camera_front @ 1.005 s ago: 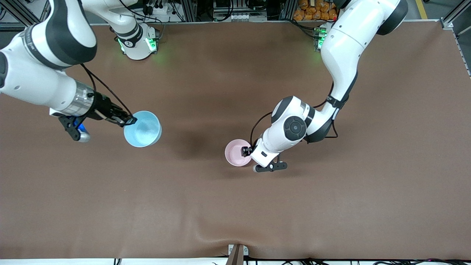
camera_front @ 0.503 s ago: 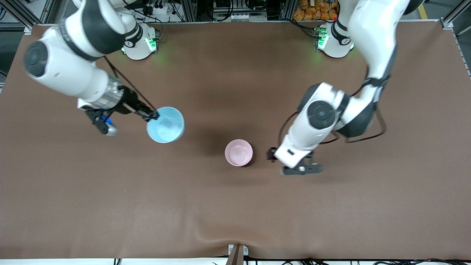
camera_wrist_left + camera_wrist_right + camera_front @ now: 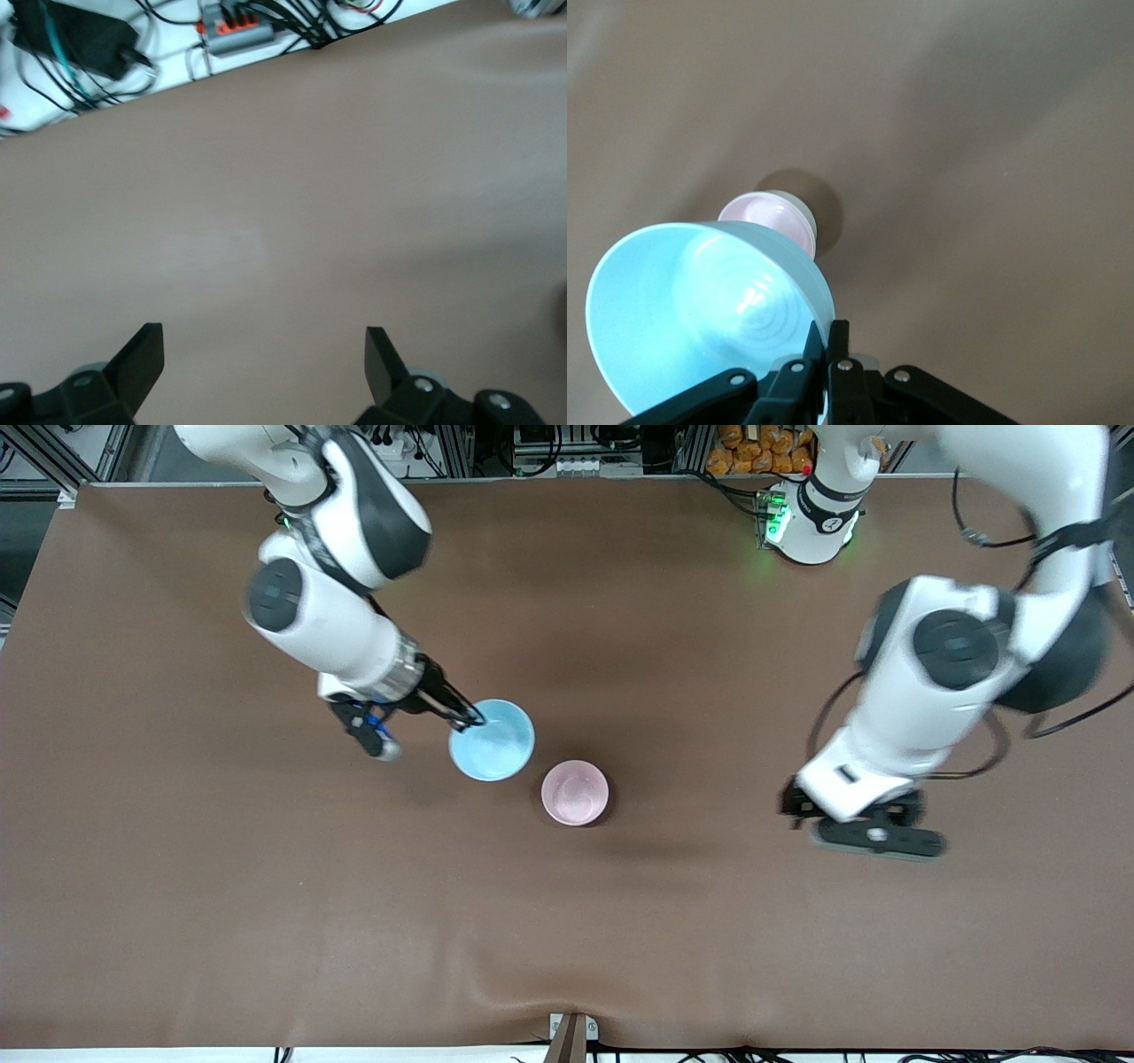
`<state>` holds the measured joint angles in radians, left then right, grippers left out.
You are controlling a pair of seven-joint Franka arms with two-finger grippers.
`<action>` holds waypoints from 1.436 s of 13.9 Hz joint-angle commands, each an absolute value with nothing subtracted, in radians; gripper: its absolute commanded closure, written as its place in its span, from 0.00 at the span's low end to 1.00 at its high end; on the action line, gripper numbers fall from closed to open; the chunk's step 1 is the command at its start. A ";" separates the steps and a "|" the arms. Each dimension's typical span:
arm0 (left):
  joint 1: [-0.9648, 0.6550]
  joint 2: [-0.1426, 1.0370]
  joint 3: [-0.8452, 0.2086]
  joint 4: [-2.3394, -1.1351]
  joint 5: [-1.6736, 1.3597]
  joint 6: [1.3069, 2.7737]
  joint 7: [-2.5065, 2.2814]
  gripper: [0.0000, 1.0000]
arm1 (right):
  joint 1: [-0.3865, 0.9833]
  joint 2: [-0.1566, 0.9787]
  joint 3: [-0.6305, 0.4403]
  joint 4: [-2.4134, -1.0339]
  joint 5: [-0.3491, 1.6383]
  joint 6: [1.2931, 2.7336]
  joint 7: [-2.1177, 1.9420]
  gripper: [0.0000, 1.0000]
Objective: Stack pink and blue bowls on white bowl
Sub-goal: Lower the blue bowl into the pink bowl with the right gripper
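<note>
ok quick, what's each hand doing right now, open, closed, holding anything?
Left hand: open, holding nothing, over bare table.
Right hand: closed on the blue bowl's rim, carrying it beside the pink bowl.

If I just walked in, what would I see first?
The blue bowl pops out first: the right claw is shut on its rim and holds it up beside the pink bowl. The pink bowl sits mid-table, nested in a white bowl that peeks out under it. The left claw hangs open over bare table toward the left arm's end.
</note>
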<state>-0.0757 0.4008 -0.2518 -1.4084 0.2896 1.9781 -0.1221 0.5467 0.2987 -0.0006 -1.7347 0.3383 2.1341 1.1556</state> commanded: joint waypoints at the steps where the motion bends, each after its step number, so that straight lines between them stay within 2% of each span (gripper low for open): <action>1: -0.032 0.313 -0.259 -1.431 0.238 1.852 -0.083 0.00 | 0.623 0.460 -0.012 -1.557 0.211 2.118 1.299 1.00; 3: 0.076 0.258 -0.264 -1.445 0.013 1.778 -0.113 0.00 | 0.653 0.544 -0.012 -1.493 0.166 2.121 1.376 1.00; 6: 0.115 0.167 -0.262 -1.494 -0.052 1.649 -0.144 0.00 | 0.655 0.583 -0.012 -1.488 0.181 2.219 1.382 1.00; 9: 0.143 0.059 -0.265 -1.586 -0.057 1.631 -0.178 0.00 | 0.657 0.629 -0.012 -1.488 0.183 2.298 1.381 1.00; 12: 0.141 -0.011 -0.265 -1.641 -0.058 1.637 -0.192 0.00 | 0.666 0.650 -0.012 -1.491 0.179 2.313 1.378 1.00; 20: 0.138 -0.003 -0.268 -1.626 -0.054 1.637 -0.187 0.00 | 0.713 0.675 -0.012 -1.568 0.181 2.394 1.384 1.00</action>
<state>0.1302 0.0089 -0.2622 -1.6155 -0.0379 1.6271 -0.1812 0.6945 0.6768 -0.0068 -1.5403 0.1898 2.3591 1.3631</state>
